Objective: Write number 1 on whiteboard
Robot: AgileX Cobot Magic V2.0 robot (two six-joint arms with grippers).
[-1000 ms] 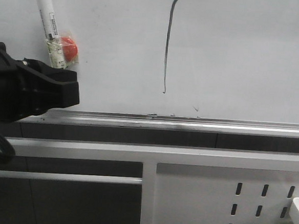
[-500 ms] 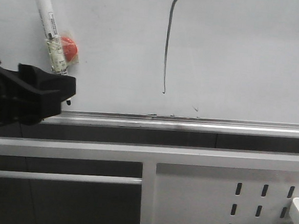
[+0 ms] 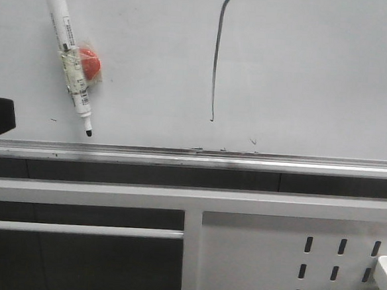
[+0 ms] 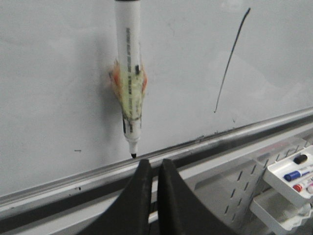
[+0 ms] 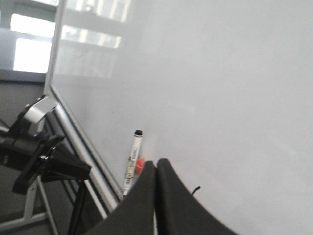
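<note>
One thin, slightly curved number 1 marks glossy whiteboard; both jaws seemingly closed, empty.

Even, dim light; soft glare on whiteboard.

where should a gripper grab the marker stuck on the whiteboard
Grip the marker on its bare upper barrel, between the black end and the red magnet taped at its middle. Come straight at the whiteboard, fingers either side of the barrel, since it lies flat against the board, tip down and slightly tilted.
</note>
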